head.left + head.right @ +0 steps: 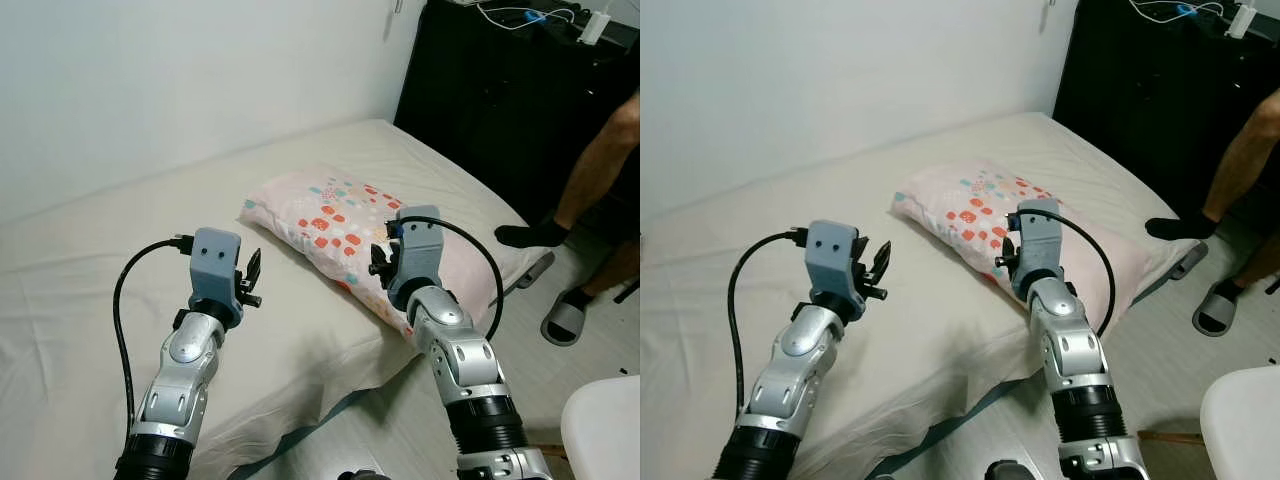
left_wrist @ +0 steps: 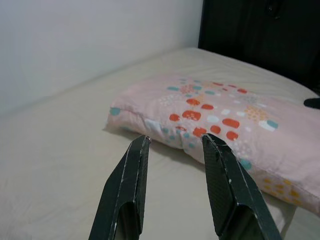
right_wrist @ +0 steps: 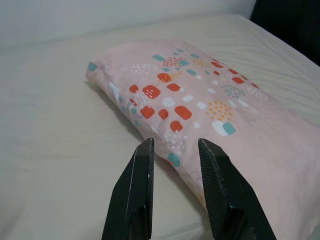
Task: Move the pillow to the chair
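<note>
Hovering: right tool (image 3: 174, 145) parted over pillow (image 3: 200, 95) | left tool (image 2: 172, 142) parted beside

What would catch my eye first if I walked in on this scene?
Probably the pink pillow with red and teal dots, lying on the beige bed near its edge. Two silver arms reach toward it, the left tool and the right tool both open and not touching it. A person's leg shows by the dark cabinet on the right.
</note>
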